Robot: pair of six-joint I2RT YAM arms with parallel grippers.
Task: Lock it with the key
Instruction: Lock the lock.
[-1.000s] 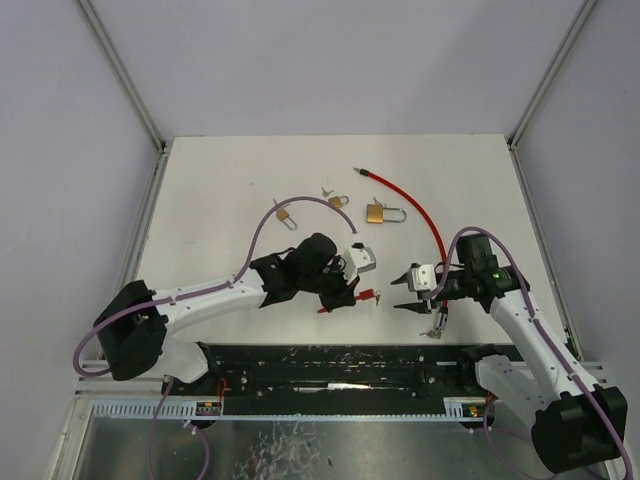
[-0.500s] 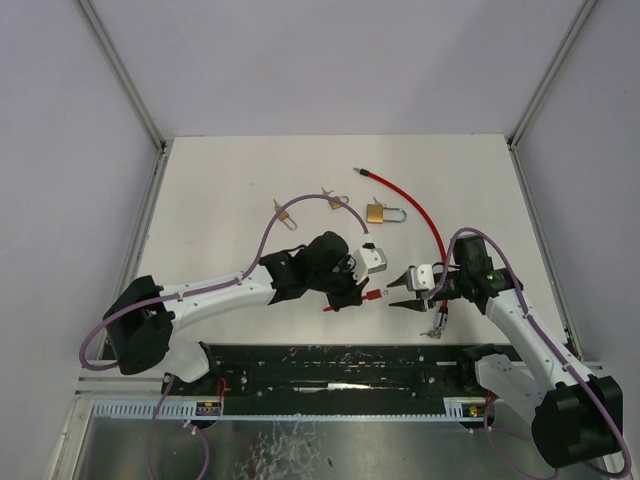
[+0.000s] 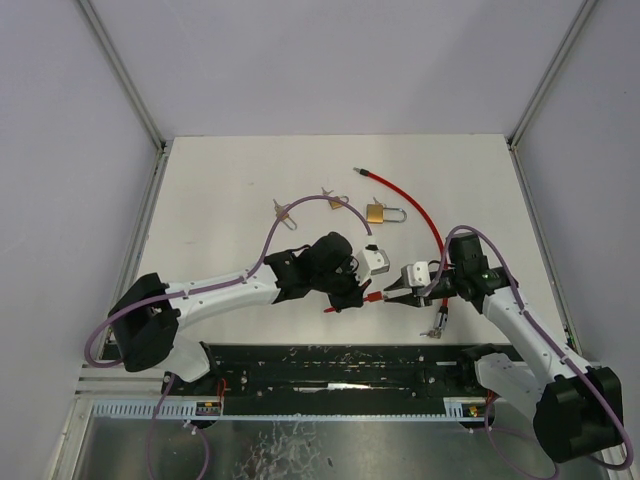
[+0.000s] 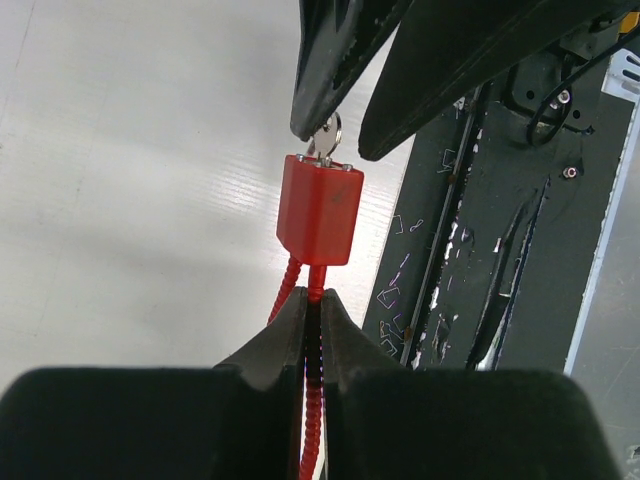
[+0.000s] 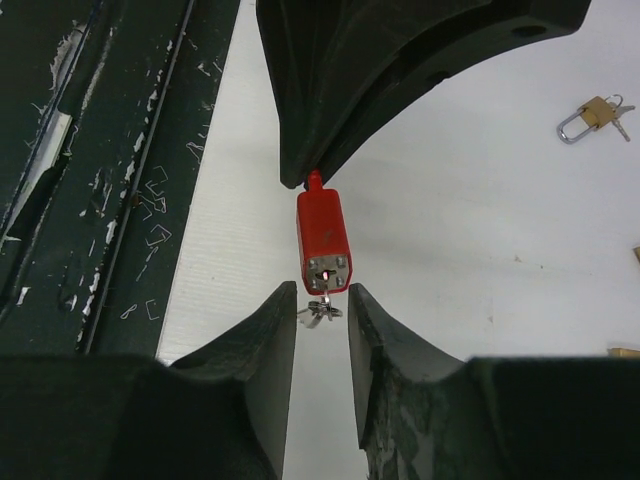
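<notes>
My left gripper [image 3: 356, 293] is shut on the red cable [image 4: 313, 400] just behind the red lock body [image 4: 320, 208] and holds it up off the table. A silver key [image 4: 324, 145] with a ring sticks out of the lock's end face. In the right wrist view the lock body [image 5: 323, 240] points at me and the key [image 5: 322, 308] hangs between my fingers. My right gripper [image 5: 322, 295] is open, with a jaw on each side of the key and a gap to both. In the top view the right gripper [image 3: 392, 294] meets the lock [image 3: 372, 296].
Another red cable [image 3: 420, 210] curves across the white table to the back. A brass padlock [image 3: 377, 212] and two smaller padlocks [image 3: 338, 202] [image 3: 283, 213] lie behind. The black base rail [image 3: 350, 365] runs along the near edge. A small metal piece [image 3: 432, 331] lies under the right arm.
My right gripper has moved left up to the lock and its jaws now flank the key. My left gripper has carried the lock slightly right.
</notes>
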